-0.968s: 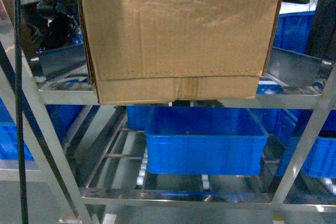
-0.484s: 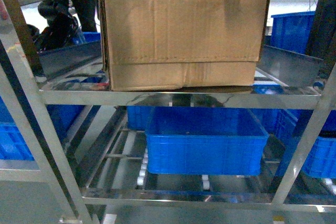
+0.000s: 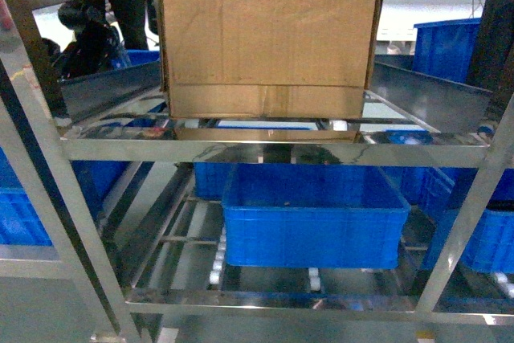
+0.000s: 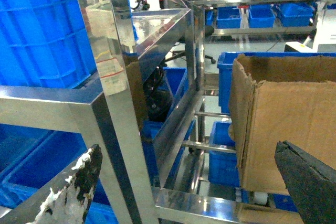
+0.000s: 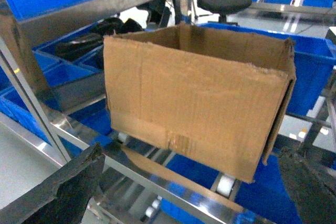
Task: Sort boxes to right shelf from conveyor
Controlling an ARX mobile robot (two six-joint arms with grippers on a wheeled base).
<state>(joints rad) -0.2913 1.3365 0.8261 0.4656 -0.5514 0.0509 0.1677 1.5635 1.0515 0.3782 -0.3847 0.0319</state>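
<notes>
Currently: carton (image 3: 269,42) sitting on upper tier of the rack (image 3: 265,150), on the white roller rails (image 5: 226,184), set back from the front rail and roughly centred between the side posts. Brown corrugated cardboard, open top with ragged torn edges, perforated line across the front face, taped seam near the base. Upright, not gripped by anything. Rack in shiny stainless steel: slanted posts, sheet-metal side panels, mirror-like front rail reflecting the carton base. Blue plastic crate (image 3: 313,218) on the lower tier, directly below the carton, rectangular with ribbed rim. More blue crates (image 4: 42,30) stacked beyond the left post in the left wrist view. Left gripper (image 4: 191,182) with dark fingers spread wide, one smeared with white residue, holding nothing, carton off toward its right finger. Right gripper (image 5: 194,192) likewise spread wide and empty, worn dark fingers (image 5: 58,192) framing the carton from below, clear of it.
</notes>
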